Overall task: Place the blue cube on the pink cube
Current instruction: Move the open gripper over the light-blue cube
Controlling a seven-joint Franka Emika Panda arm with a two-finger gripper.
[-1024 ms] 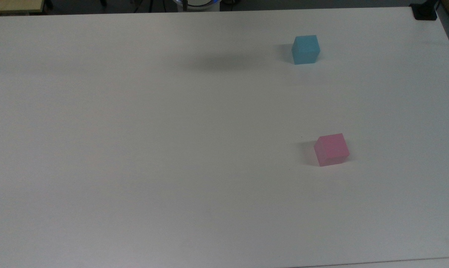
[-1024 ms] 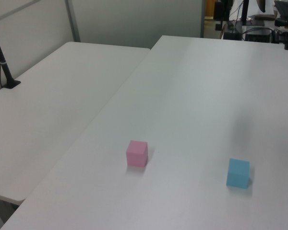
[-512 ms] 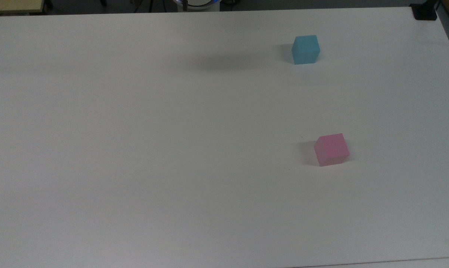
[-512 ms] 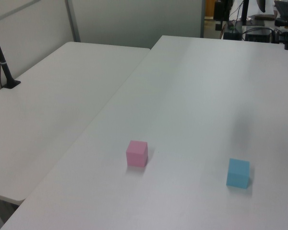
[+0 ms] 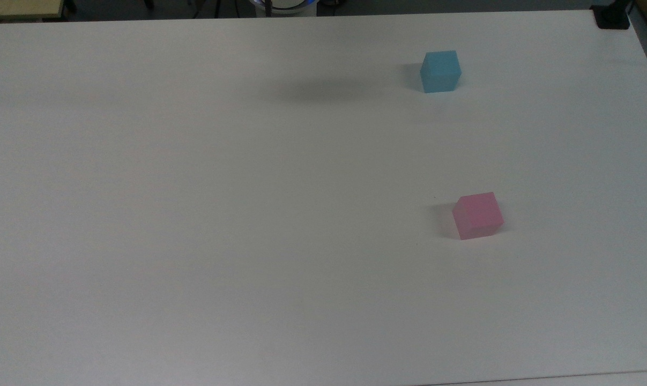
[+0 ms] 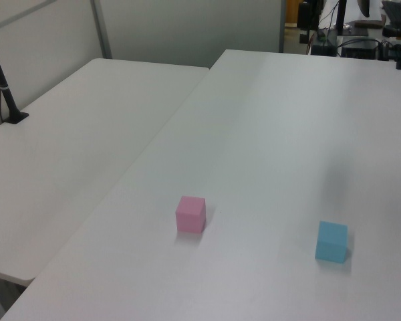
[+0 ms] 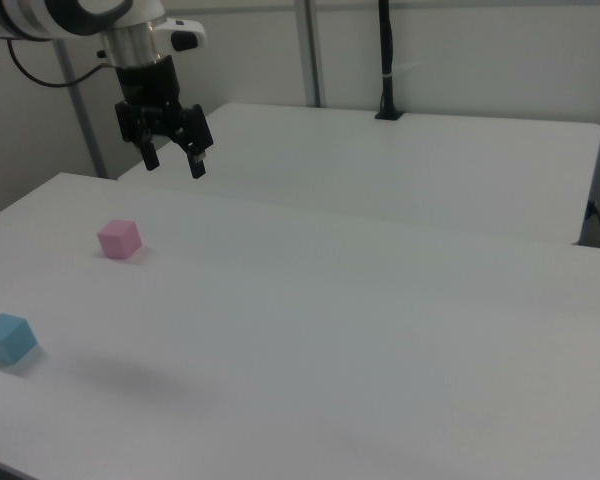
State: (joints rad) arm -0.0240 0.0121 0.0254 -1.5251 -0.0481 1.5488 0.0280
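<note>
The blue cube (image 5: 440, 71) rests on the white table near the far edge in the top view; it sits low at the left view's right (image 6: 331, 242) and at the right view's lower left (image 7: 7, 338). The pink cube (image 5: 477, 215) stands apart from it on the same table, also seen in the left view (image 6: 190, 214) and the right view (image 7: 119, 239). My gripper (image 7: 173, 160) hangs open high above the table in the right view, fingers pointing down, holding nothing, well above both cubes.
A second white table (image 6: 67, 154) adjoins the work table (image 5: 194, 214). A black post (image 7: 385, 60) stands on the far table in the right view. A black clamp (image 5: 611, 17) sits at the table's far right corner in the top view.
</note>
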